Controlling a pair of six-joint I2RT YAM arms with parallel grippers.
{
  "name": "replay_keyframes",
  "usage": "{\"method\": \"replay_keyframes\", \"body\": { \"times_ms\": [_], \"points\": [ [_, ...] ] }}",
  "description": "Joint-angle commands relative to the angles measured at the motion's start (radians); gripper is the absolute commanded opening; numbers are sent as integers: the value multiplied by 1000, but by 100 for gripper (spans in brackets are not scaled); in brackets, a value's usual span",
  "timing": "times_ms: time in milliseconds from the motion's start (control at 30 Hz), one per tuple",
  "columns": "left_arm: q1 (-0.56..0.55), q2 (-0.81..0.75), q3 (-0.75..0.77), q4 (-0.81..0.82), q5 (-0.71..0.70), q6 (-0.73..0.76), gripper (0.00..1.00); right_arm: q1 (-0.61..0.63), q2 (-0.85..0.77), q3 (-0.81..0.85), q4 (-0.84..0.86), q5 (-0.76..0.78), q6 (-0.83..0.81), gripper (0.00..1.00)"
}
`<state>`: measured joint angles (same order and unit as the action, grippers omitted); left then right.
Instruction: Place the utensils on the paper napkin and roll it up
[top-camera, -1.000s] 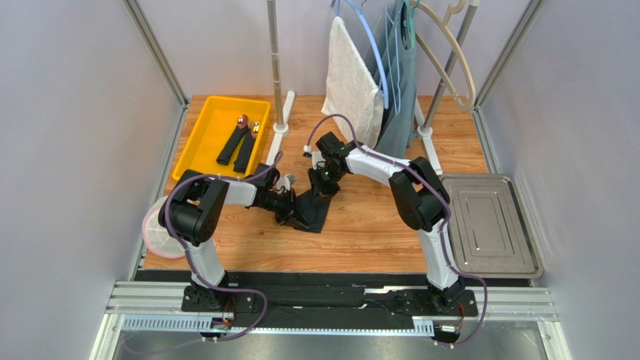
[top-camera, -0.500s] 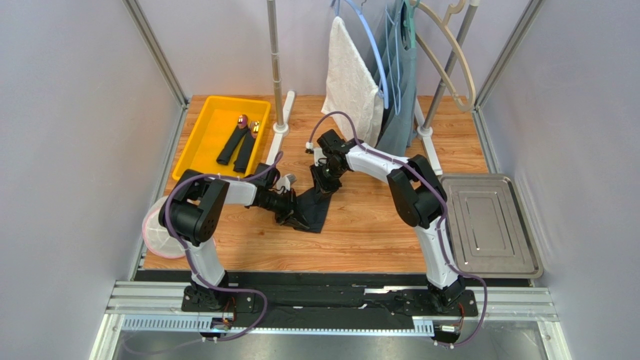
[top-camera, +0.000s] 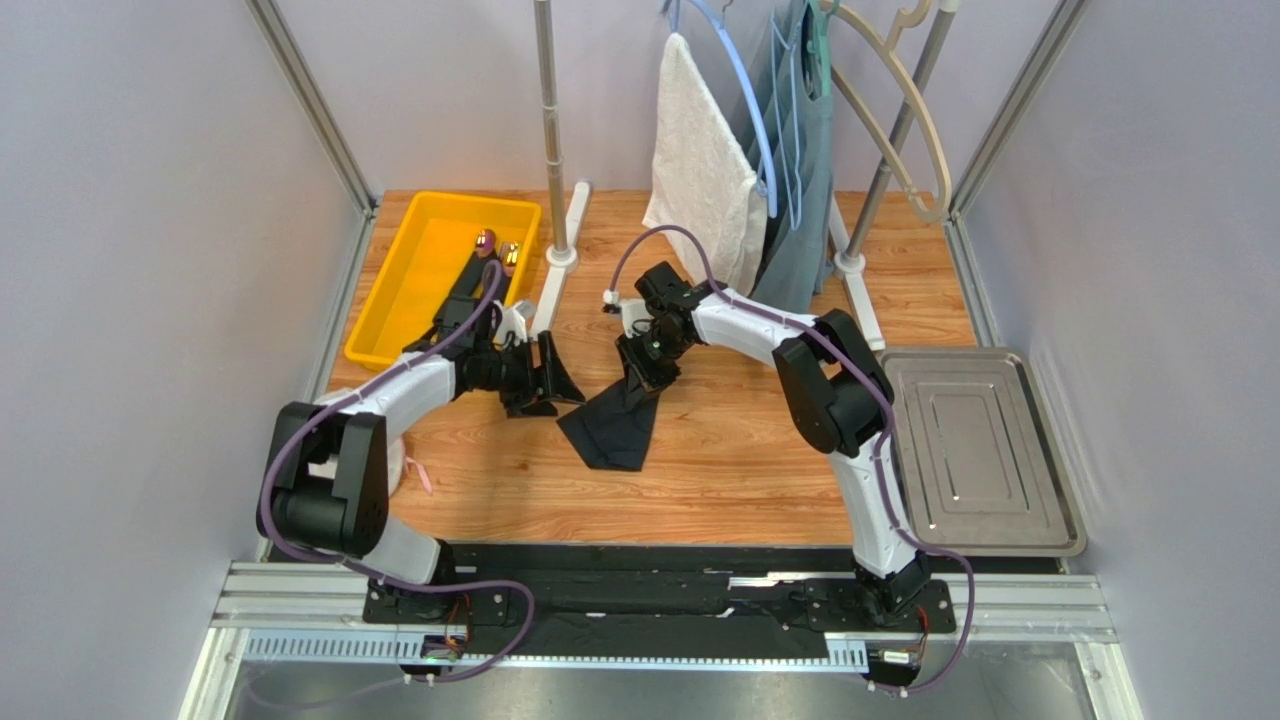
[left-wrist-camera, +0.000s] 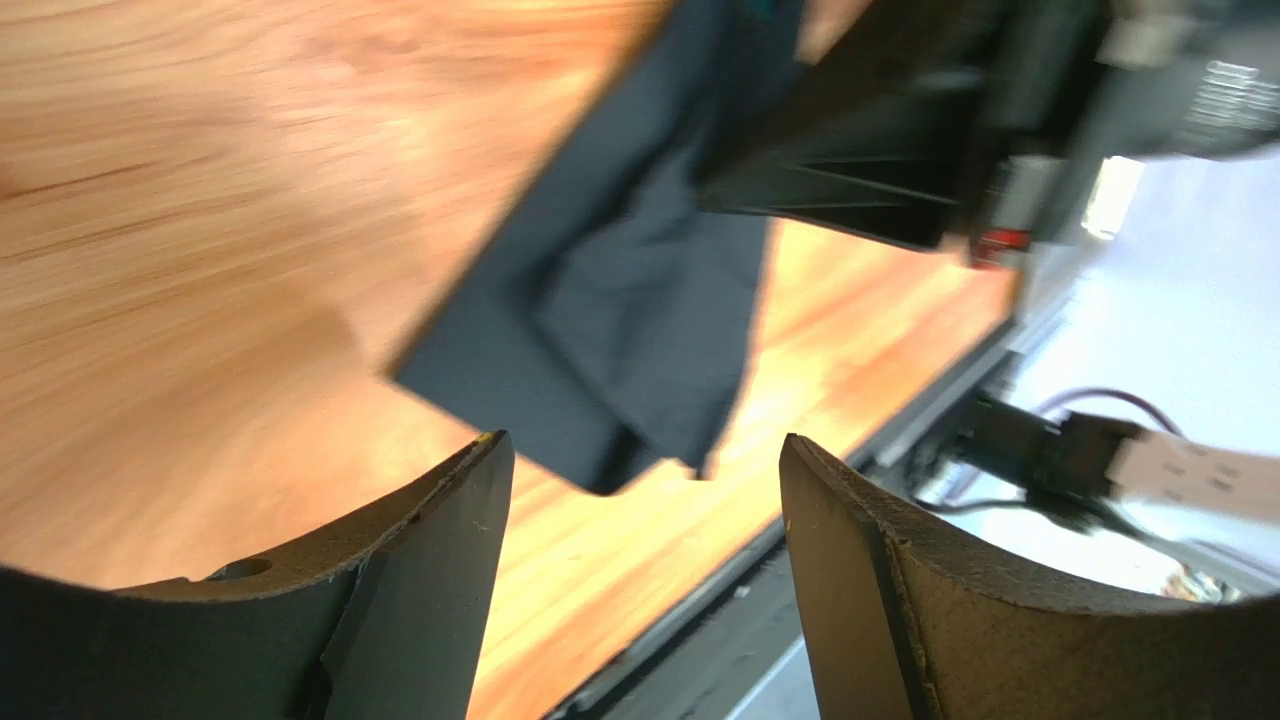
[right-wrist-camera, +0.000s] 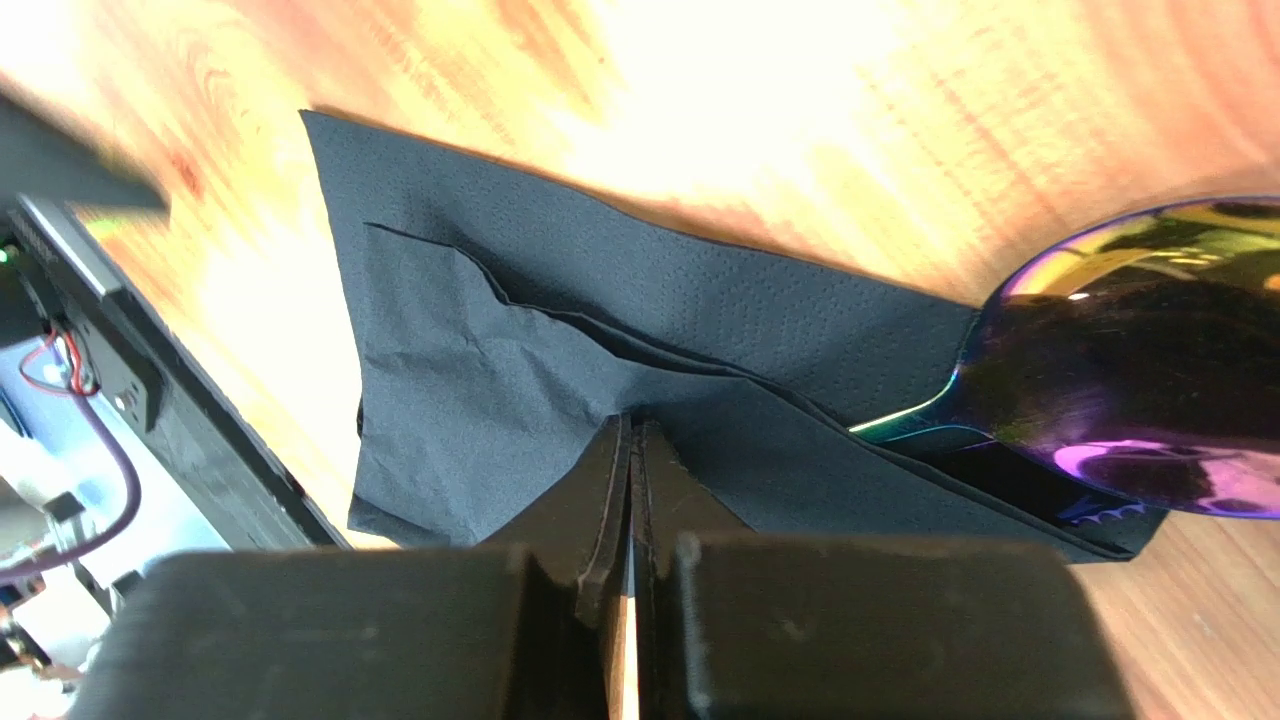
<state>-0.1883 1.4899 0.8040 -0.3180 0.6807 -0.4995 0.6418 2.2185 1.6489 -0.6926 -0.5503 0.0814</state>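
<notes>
Right of the yellow plastic bin (top-camera: 403, 288), and nearer the arm bases than it, the thin matte black paper napkin (top-camera: 609, 428) lies on the wooden table top (top-camera: 751, 465). It is folded over itself into a narrow creased wedge, not yet a roll. In the right wrist view, the shiny purple-gold iridescent spoon head (right-wrist-camera: 1150, 368) sticks out of the fold at one end. Its handle is hidden inside the paper. A dark piece with blue-purple glints shows under the spoon head.

Right gripper (top-camera: 649, 365): clenched, fingers pinching the napkin's upper layer at the end farthest from the bases, just beside the spoon head.

Left gripper (top-camera: 537, 375): released, jaws spread, nothing between them. It stands between the bin and the napkin, apart from the paper, which the left wrist view shows beyond the fingertips.

Two dark slim pieces with small shiny ends (top-camera: 457, 305) lie in the bin. They are finished napkin rolls with utensil heads sticking out.

Assessment: the step in hand is the rolling, with the spoon and another piece enclosed and the wrap loose. The next move calls for the left gripper to reach the napkin's free edge, take hold and turn it over while the right pins the spoon end. Risk: the thin paper may tear or unfold, and the spoon may slide out of the open end.
</notes>
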Motion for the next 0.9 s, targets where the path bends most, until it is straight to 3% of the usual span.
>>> {"method": "replay_keyframes", "body": {
  "times_ms": [0, 200, 367, 667, 867],
  "points": [
    [1, 46, 24, -122, -99, 79, 75, 9, 41, -49, -58, 29, -109, 2],
    [-2, 148, 31, -105, -99, 39, 73, 9, 40, -54, -70, 33, -127, 2],
    [-31, 227, 32, -72, -53, 4, 64, 7, 50, -40, -71, 33, -120, 1],
    [-43, 184, 15, 137, 43, -77, 56, 10, 59, -37, -73, 38, -115, 1],
    [-66, 194, 12, 154, 42, -77, 53, 10, 64, -34, -71, 39, -111, 1]
  ]
}}
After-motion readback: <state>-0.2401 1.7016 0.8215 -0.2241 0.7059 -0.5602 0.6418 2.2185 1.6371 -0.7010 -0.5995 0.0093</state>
